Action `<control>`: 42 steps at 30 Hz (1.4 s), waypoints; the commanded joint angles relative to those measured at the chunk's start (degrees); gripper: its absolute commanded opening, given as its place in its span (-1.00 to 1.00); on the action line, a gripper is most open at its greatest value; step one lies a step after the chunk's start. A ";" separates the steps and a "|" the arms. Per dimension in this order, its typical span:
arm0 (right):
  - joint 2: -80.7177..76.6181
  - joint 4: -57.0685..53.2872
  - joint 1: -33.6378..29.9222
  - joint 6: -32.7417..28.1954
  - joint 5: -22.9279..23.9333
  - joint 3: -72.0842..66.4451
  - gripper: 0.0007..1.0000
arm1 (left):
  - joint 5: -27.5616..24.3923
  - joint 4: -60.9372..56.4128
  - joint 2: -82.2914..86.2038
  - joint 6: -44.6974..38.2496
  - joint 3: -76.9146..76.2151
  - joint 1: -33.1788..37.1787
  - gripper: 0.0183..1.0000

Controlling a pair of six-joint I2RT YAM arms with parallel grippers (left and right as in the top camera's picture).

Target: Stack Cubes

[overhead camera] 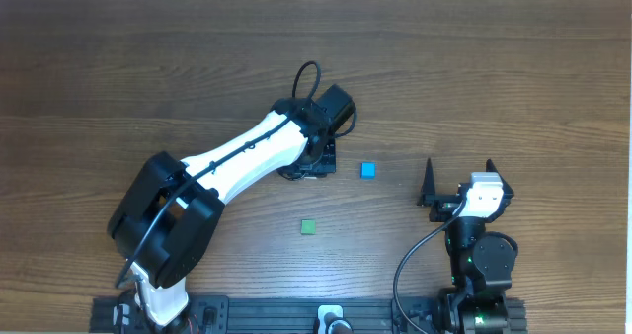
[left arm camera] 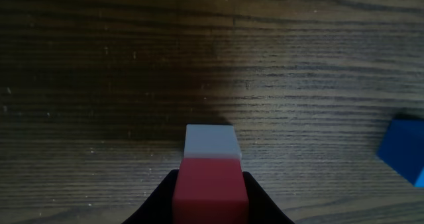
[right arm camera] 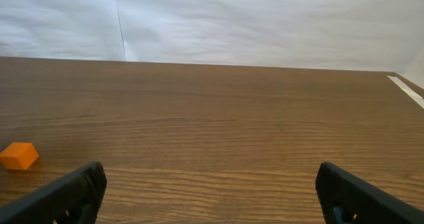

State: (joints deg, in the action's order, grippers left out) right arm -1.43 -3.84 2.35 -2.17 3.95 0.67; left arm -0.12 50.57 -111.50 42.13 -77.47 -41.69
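table [overhead camera: 494, 57]: you have brown wood-grain boards carrying everything.
blue cube [overhead camera: 368, 170]: you see it flat on the wood, near the middle.
green cube [overhead camera: 308, 227]: yours lies apart from the blue cube, toward the near edge.
orange cube [right arm camera: 18, 156]: resting on the wood, alone.

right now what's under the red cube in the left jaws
A pale face shows past the red cube, with bare table around. What sits directly beneath is covered by the cube.

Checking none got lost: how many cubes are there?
4. Red cube in the left hand; blue cube beside it on the table; green cube between the two arms; orange cube ahead of the right hand. More may hide under the left arm.
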 commanded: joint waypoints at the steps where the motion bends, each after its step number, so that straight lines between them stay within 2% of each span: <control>1: 0.42 -0.11 0.33 -0.24 -0.48 -0.37 0.98 | 0.90 0.07 -0.79 1.01 -0.98 -0.26 -0.95; 11: 0.42 -0.11 0.33 -0.24 -0.48 -0.37 0.99 | 1.31 0.04 -0.79 1.01 -0.98 -0.33 -0.94; 22: 0.42 -0.11 0.33 -0.24 -0.48 -0.37 0.98 | 1.53 -0.31 -0.79 1.01 -0.98 -0.37 -0.73; 42: 0.42 -0.11 0.33 -0.24 -0.48 -0.37 0.99 | 1.75 -0.61 -0.79 1.01 -0.98 -0.85 -0.58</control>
State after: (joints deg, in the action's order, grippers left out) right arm -1.43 -3.84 2.35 -2.15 3.95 0.67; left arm 0.71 50.11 -111.50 42.33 -77.47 -42.37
